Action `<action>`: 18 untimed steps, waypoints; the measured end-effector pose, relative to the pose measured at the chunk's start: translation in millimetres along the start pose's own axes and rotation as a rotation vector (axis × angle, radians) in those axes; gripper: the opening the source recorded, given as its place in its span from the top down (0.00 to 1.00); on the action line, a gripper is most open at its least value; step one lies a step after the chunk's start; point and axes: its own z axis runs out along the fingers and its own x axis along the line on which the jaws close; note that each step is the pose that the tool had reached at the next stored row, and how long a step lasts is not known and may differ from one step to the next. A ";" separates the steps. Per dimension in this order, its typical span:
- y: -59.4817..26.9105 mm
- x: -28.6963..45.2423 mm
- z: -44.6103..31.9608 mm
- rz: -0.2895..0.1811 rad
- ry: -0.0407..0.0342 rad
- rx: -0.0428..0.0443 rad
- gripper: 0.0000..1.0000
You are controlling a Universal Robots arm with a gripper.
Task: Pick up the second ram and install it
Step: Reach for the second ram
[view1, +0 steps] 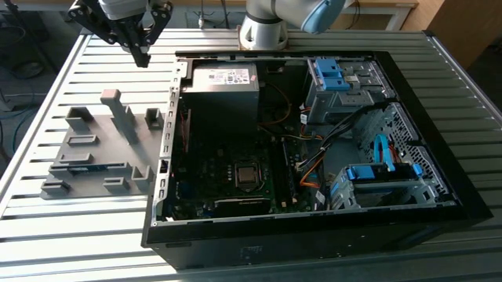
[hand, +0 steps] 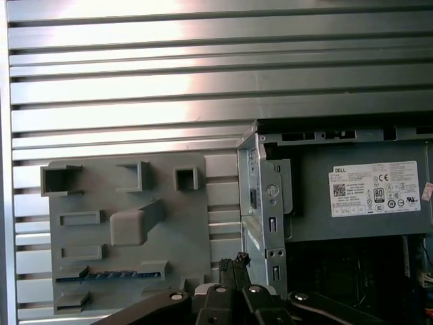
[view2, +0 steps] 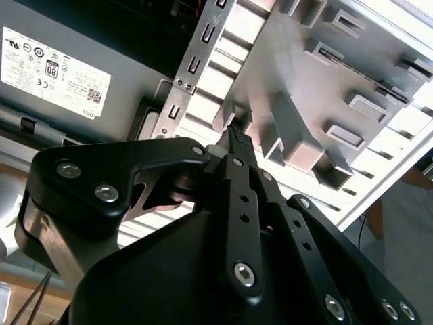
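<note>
Grey holder block [view1: 110,154] near the tabletop's [view1: 47,235] edge on the exterior view's left, with the second ram [view1: 86,167] lying in one slot. Claw [view1: 142,60], fingers together and empty, hangs near the edge by the arm's base. Open computer case [view1: 274,238] to the right.

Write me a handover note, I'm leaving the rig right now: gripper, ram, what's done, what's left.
Gripper: shut, empty, in the air over the table, near the gap between holder and case.
Ram: lying in a holder slot, apart from the gripper.
Done: nothing of this job shows.
Left: ram not yet picked up, not yet installed.
</note>
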 end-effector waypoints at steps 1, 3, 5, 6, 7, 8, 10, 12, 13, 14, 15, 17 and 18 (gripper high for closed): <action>0.0 0.9 0.0 0.000 0.0000 0.0000 0.89; -0.2 2.4 0.0 0.000 0.0000 0.0000 0.89; -0.3 4.1 0.0 0.000 0.0000 0.0000 0.89; -0.4 5.0 0.0 0.000 -0.0001 0.0000 0.89; -0.5 5.9 0.0 0.000 0.0000 0.0000 0.89; -0.5 6.7 -0.1 0.000 0.0000 0.0001 0.89; -0.6 8.2 0.0 0.000 0.0000 0.0000 0.89; -0.7 9.1 0.0 0.000 -0.0001 -0.0001 0.89; -0.7 9.6 0.0 0.000 0.0000 0.0000 0.89; -0.8 10.0 0.0 0.000 0.0000 0.0000 0.89; -0.8 10.4 0.0 0.000 0.0001 0.0001 0.89; -0.9 11.4 0.0 0.000 0.0000 0.0000 0.89; -0.9 11.9 0.0 0.000 0.0001 0.0000 0.89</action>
